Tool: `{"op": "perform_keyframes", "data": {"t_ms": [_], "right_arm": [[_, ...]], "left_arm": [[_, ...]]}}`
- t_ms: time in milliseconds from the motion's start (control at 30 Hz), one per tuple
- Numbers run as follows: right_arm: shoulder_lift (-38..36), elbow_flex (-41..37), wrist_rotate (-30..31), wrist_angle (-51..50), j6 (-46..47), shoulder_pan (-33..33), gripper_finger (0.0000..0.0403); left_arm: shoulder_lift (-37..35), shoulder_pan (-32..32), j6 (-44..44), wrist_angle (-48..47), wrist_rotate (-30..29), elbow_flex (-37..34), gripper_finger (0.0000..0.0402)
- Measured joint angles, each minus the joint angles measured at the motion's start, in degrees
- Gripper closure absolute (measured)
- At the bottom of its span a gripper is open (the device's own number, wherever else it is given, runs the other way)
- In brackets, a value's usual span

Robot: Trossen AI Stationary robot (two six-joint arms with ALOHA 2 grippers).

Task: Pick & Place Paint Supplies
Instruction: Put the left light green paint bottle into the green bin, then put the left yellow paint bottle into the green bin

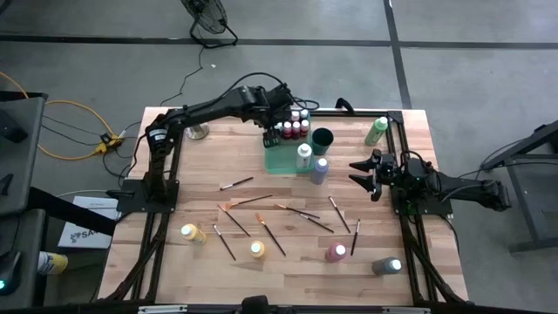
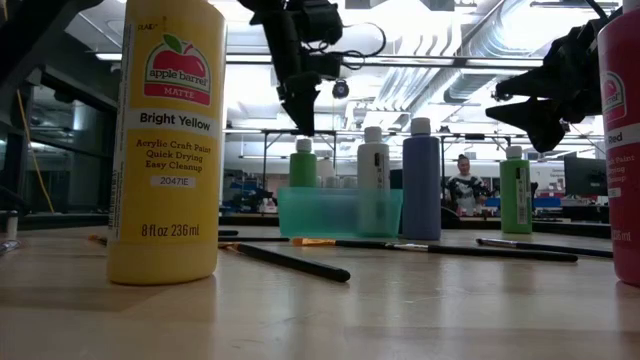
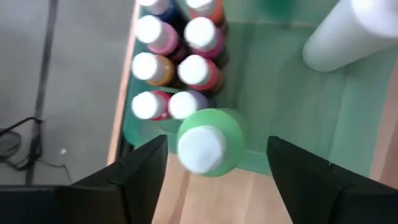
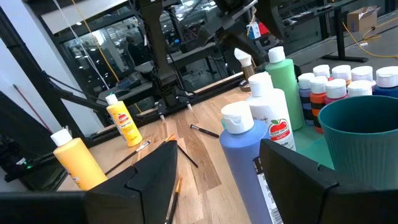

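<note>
High view | left hand [image 1: 268,135] spread over green bottle [image 3: 208,142] | right hand [image 1: 362,174] spread

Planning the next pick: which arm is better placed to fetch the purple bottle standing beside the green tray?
Right, probably. The right pincer waits open just beside the purple bottle, facing it. The left pincer hangs open at the green tray's far corner, above a green bottle.

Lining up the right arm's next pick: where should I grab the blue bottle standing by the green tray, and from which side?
Take the blue bottle around its round body below the white cap, coming level from the right gripper's side. It stands upright, and that side is free, while the white bottle and the green tray crowd its other side. The fingers are open.
</note>
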Motion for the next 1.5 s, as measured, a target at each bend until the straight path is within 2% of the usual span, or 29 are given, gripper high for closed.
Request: {"op": "perform_keyframes", "data": {"t_ms": [200,400,533,700,1000,1067,1200,1367,1500], "right_arm": [[0.0,0.0,0.0,0.0,0.0,0.0,0.018],[0.0,0.0,0.0,0.0,0.0,0.0,0.018],[0.0,0.0,0.0,0.0,0.0,0.0,0.018],[0.0,0.0,0.0,0.0,0.0,0.0,0.018],[0.0,0.0,0.0,0.0,0.0,0.0,0.018],[0.0,0.0,0.0,0.0,0.0,0.0,0.018],[0.0,0.0,0.0,0.0,0.0,0.0,0.018],[0.0,0.0,0.0,0.0,0.0,0.0,0.018],[0.0,0.0,0.0,0.1,0.0,0.0,0.018]], "left_arm": [[-2.6,0.0,-0.1,0.3,-4.7,0.0,0.0126],[-5.9,-0.8,-2.9,-0.8,-6.6,0.0,0.0126],[-9.3,-2.0,-6.1,-3.7,-7.5,0.0,0.0126],[-13.6,-4.2,-9.9,-12.0,-7.4,0.0,0.0126],[-20.7,-14.8,-14.6,-28.0,-6.9,0.1,0.0126],[-21.8,-17.7,-14.4,-28.2,-5.2,-0.4,0.0126],[-26.2,-22.3,-15.6,-27.9,2.2,-5.3,0.0126],[-32.9,-27.0,-23.2,-27.3,3.8,-16.1,0.0126],[-39.1,-30.7,-28.7,-26.9,10.0,-25.2,0.0126]]}}
